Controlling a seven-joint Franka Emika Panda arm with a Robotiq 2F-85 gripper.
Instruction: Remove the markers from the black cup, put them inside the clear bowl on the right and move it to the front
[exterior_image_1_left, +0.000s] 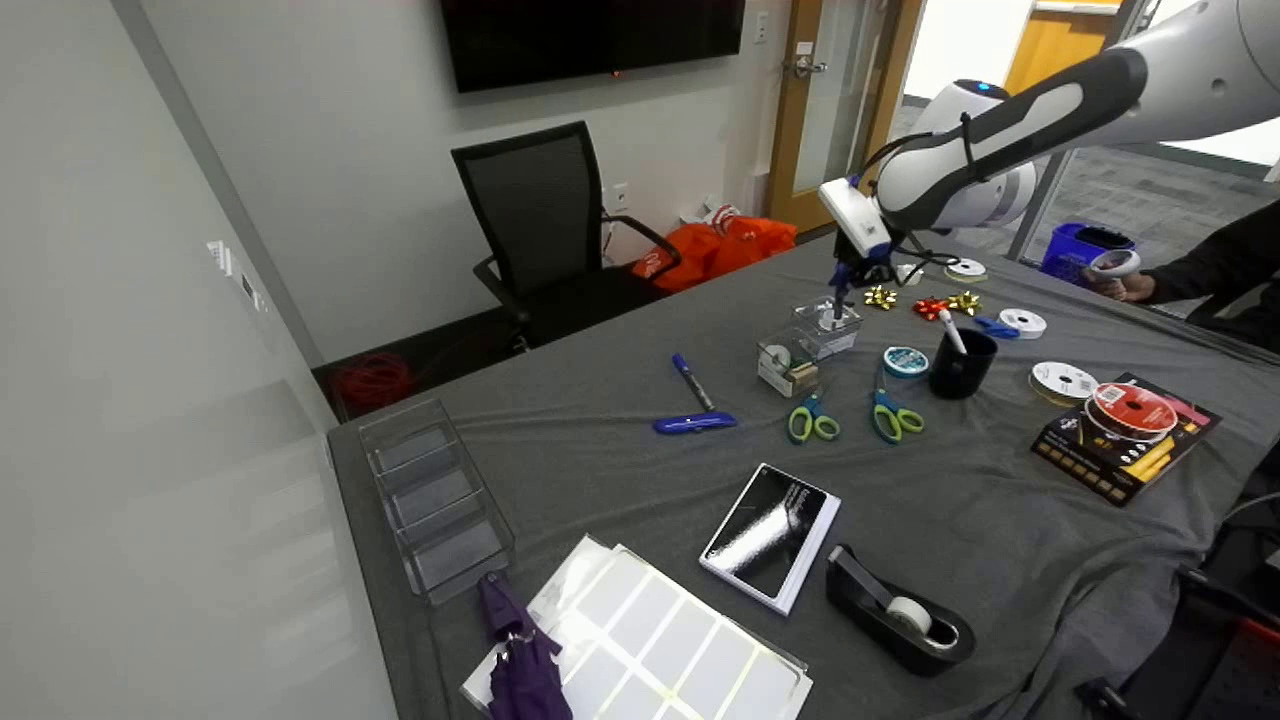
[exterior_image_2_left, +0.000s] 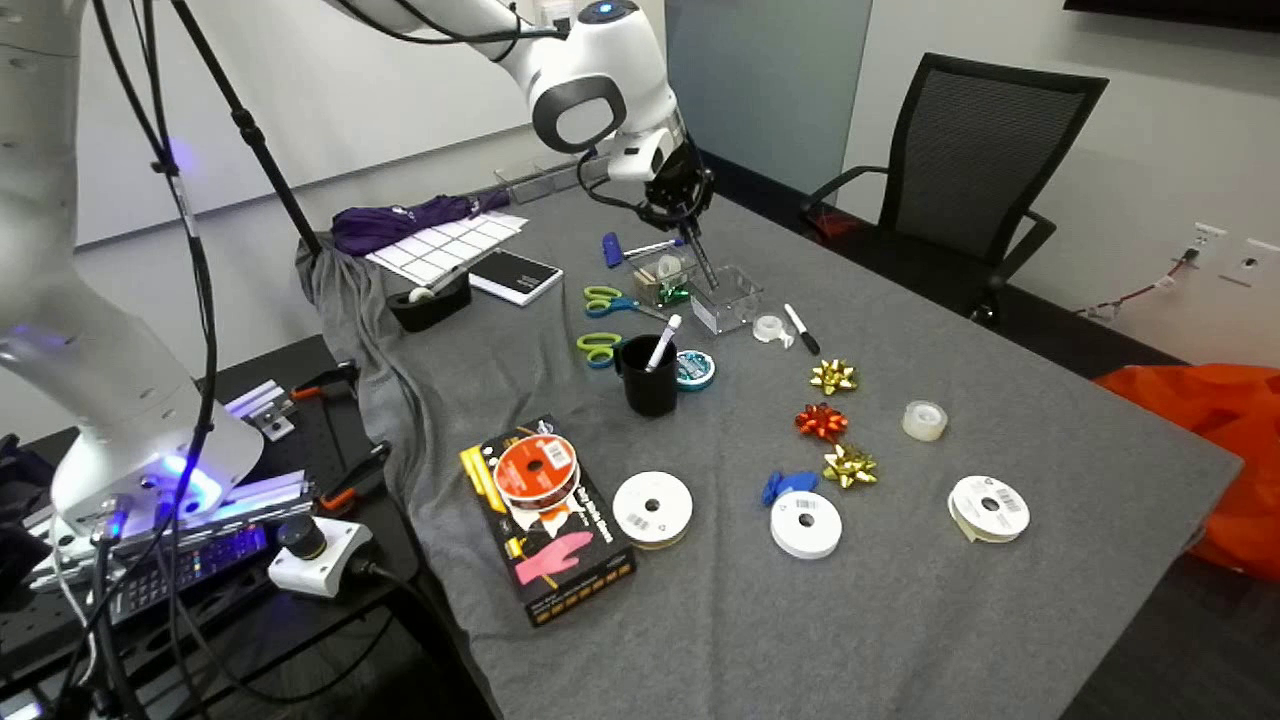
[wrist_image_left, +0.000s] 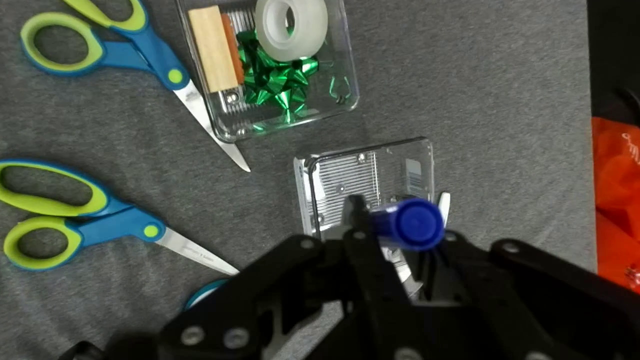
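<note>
My gripper (wrist_image_left: 387, 222) is shut on a marker with a blue end (wrist_image_left: 417, 224); the lower part of the marker is hidden in the wrist view. In an exterior view the gripper (exterior_image_1_left: 840, 298) points down over the clear bowl (exterior_image_1_left: 838, 342), a square clear plastic container. The bowl (wrist_image_left: 345, 177) also shows below the fingers in the wrist view. I cannot tell how far the marker reaches inside it. The black cup (exterior_image_2_left: 648, 385) stands upright with one white marker (exterior_image_2_left: 664, 342) in it. The cup (exterior_image_1_left: 960, 370) is apart from the gripper.
A clear container (wrist_image_left: 285, 120) with tape, a green bow and a wooden block stands beside the bowl. Two green-handled scissors (wrist_image_left: 50, 215) lie near. A white marker (exterior_image_2_left: 801, 330) and tape roll (exterior_image_2_left: 768, 328) lie on the bowl's other side. Ribbon spools (exterior_image_2_left: 652, 508) and bows (exterior_image_2_left: 822, 422) are scattered.
</note>
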